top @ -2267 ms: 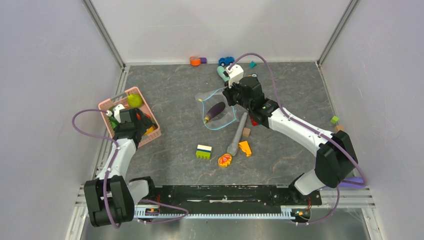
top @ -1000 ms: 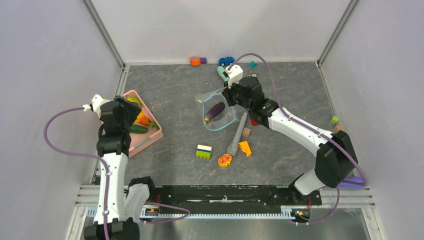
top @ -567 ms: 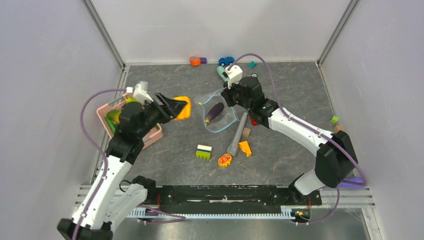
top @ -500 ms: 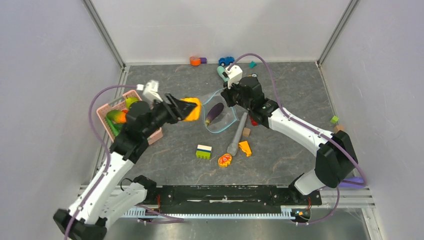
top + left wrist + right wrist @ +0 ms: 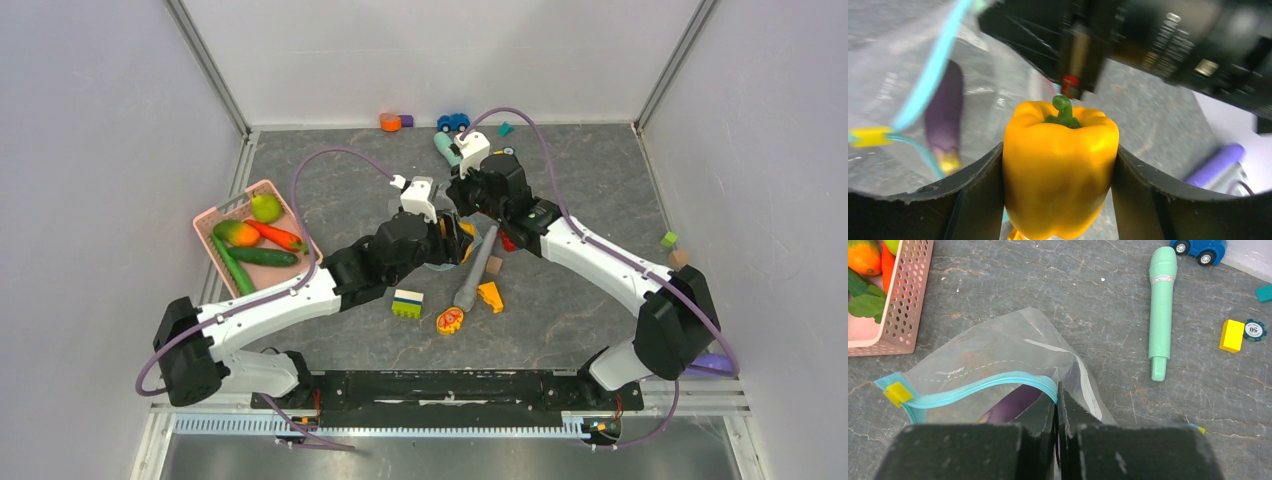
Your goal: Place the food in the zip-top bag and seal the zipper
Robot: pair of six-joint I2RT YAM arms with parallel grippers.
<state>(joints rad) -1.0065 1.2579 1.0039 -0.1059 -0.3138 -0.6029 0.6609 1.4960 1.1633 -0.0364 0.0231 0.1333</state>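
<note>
My left gripper (image 5: 1060, 192) is shut on a yellow bell pepper (image 5: 1060, 160), stem pointing forward. In the top view the left gripper (image 5: 458, 238) is at the mouth of the zip-top bag, which the arm mostly covers. The clear zip-top bag (image 5: 998, 347) lies on the table with a purple eggplant (image 5: 1013, 407) inside, also seen as the eggplant (image 5: 943, 105). My right gripper (image 5: 1056, 392) is shut on the teal zipper (image 5: 973, 385) edge and lifts it, so the mouth gapes. The right gripper (image 5: 463, 190) sits just behind the left one.
A pink basket (image 5: 228, 197) at the left holds a pear (image 5: 265, 207), carrot (image 5: 277, 235), cucumber (image 5: 262, 256) and more food. Near the bag lie a grey stick (image 5: 478, 262), orange block (image 5: 490, 296), striped block (image 5: 407, 302) and oval toy (image 5: 449, 320). Behind it lies a mint microphone (image 5: 1162, 310).
The left arm has lifted the yellow pepper out of the basket and swung right to the bag's mouth. The right arm has held the bag's edge in place.
</note>
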